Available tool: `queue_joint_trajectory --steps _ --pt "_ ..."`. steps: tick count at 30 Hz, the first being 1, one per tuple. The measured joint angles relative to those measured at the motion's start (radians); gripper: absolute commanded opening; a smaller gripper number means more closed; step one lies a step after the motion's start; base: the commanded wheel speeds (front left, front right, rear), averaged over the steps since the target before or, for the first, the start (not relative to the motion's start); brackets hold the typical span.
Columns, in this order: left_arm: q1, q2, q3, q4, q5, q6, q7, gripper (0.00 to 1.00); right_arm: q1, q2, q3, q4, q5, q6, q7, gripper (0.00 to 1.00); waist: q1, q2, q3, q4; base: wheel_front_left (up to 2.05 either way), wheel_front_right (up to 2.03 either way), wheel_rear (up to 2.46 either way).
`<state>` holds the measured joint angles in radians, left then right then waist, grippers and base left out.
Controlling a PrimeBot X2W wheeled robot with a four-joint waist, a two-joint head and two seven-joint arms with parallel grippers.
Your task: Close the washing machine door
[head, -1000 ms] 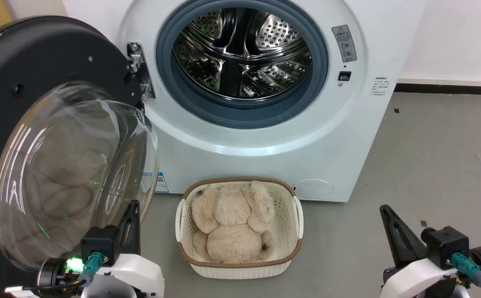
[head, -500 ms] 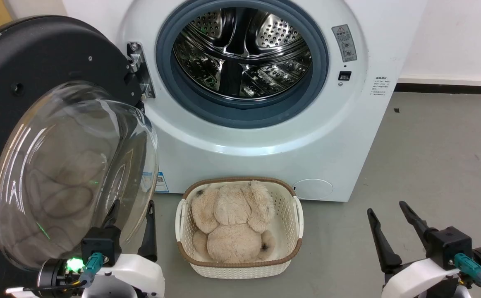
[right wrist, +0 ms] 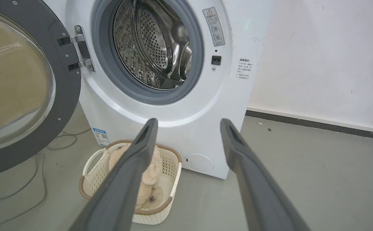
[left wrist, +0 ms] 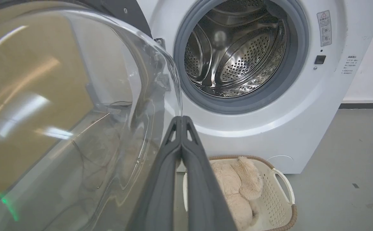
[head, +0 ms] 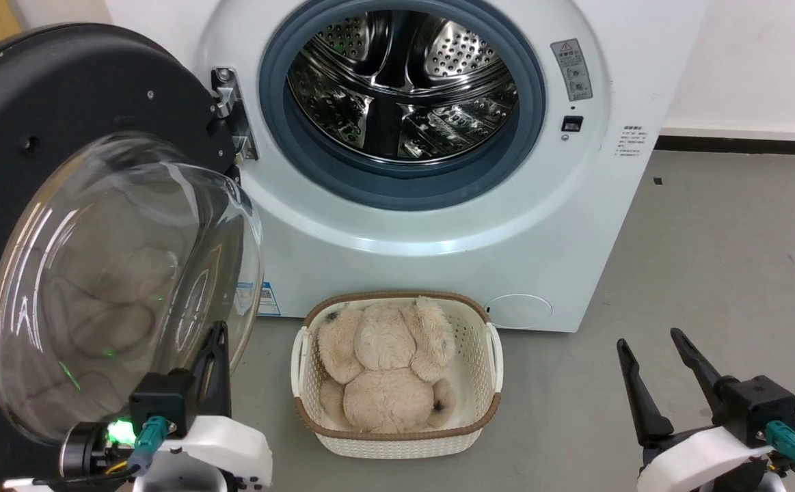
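Head view: door (head: 62,89) stands fully open, left of the washer (head: 438,232) opening. Empty left gripper (head: 218,335) has fingers pressed together, low beside the door's glass bowl (head: 110,273). Empty right gripper (head: 649,338) has fingers spread, above floor (head: 711,239) right of the basket (head: 494,355).

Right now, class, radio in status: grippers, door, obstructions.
Left gripper shut, empty. Right gripper open, empty. Washing machine door wide open. Basket holding plush toy on floor.

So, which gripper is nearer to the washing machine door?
Left. The left gripper is close beside the washing machine door; the right gripper is far from it, past the basket.
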<state>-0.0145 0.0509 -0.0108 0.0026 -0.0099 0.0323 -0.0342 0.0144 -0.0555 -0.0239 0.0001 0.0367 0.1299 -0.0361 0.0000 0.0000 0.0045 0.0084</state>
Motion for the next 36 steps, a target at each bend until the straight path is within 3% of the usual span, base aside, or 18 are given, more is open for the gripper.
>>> queue_joint_trajectory --steps 20,36 --pt "-0.165 0.026 0.044 -0.106 -0.023 -0.036 -0.04 0.0 0.0 0.0 -0.03 -0.004 0.031 0.0 -0.038 1.0 0.0 0.0 0.014 0.087 0.0 0.0 0.0" --pt "-0.325 0.047 0.169 -0.147 -0.165 -0.079 -0.075 0.0 0.0 0.0 -0.054 -0.006 0.046 0.0 -0.073 1.0 0.0 0.0 0.038 0.227 0.0 0.0 0.0"
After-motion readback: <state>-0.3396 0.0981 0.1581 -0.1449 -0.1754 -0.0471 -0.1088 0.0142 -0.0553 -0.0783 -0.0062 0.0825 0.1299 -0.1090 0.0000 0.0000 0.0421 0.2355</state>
